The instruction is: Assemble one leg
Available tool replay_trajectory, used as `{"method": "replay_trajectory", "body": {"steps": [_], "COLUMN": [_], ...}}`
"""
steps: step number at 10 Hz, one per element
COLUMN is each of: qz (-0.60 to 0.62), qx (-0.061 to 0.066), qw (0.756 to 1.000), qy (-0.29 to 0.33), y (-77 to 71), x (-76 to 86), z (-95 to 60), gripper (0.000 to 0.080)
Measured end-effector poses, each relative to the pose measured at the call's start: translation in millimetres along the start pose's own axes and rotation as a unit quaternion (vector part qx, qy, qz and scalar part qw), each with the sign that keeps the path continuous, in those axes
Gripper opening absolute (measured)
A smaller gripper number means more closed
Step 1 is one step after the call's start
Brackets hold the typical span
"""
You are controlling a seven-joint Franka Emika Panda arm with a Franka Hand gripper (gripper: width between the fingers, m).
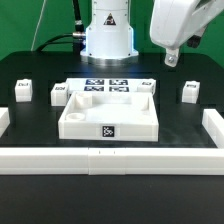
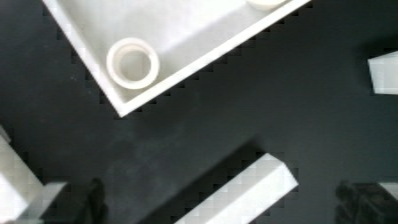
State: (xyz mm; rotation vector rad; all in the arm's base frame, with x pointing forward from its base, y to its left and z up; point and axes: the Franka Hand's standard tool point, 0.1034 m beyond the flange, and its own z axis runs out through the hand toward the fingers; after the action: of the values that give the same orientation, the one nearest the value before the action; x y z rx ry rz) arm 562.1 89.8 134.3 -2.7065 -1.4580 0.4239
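A: Exterior view, status?
B: Your gripper (image 1: 170,58) hangs high over the exterior view's right side, carrying nothing. The nearest leg (image 1: 188,92) sits loose on the table (image 1: 180,125), to the exterior view's right of the tray part (image 1: 108,122) and apart from it. I'd say nothing is fitted yet.
A: Wrist view?
B: The fingers (image 2: 80,203) are spread wide with nothing gripped. The socket hole (image 2: 134,62) in the tray's corner is empty. You've got the whole job left: grab the leg, carry it, seat it.
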Motion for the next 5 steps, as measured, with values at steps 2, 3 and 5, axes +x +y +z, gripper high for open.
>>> {"method": "replay_trajectory", "body": {"steps": [2,3,5], "qz": [-0.076,-0.102,-0.152], "qx": [-0.021,-0.030,-0.044], "qw": [0.997,0.994,0.986], "qy": [0.027,0.035,0.049], "y": [-2.5,-1.9,3.6], "x": [-20.4,-32.8,-54.6], "z": [22.5,30.3,44.6], "gripper": [0.0650,0.0650,0.0650]}}
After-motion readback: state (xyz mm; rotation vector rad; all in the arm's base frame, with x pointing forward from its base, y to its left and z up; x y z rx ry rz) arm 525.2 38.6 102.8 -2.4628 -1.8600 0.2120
